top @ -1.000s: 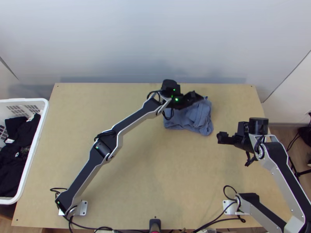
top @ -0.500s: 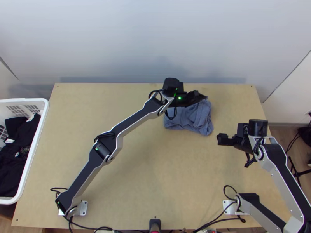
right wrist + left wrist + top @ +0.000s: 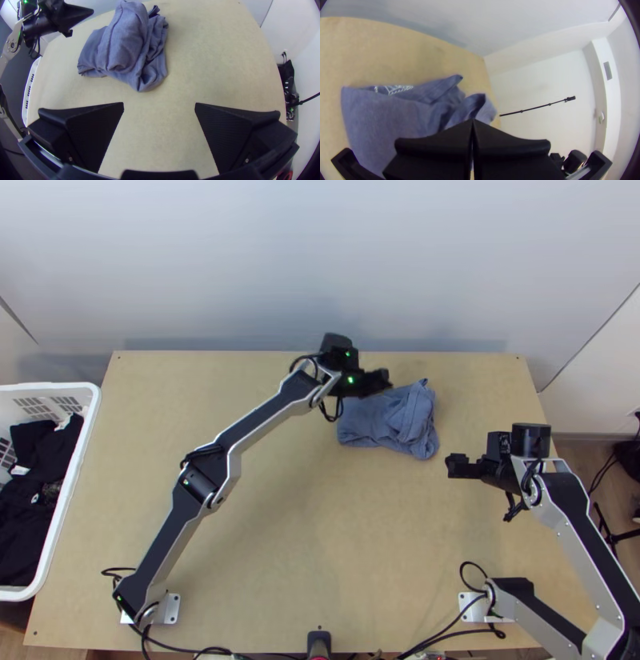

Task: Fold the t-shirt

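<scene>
The t-shirt (image 3: 404, 420) looks partly folded but lumpy, so it needs tidying. The left gripper (image 3: 472, 120) is squeezed together, empty; the right gripper (image 3: 159, 106) is spread wide.

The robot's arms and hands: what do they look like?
The left arm and right arm are silver-grey and black, with loopy black cables. Tiny green lights dot the left one. The left hand and right hand each have two wide black fingers.
</scene>
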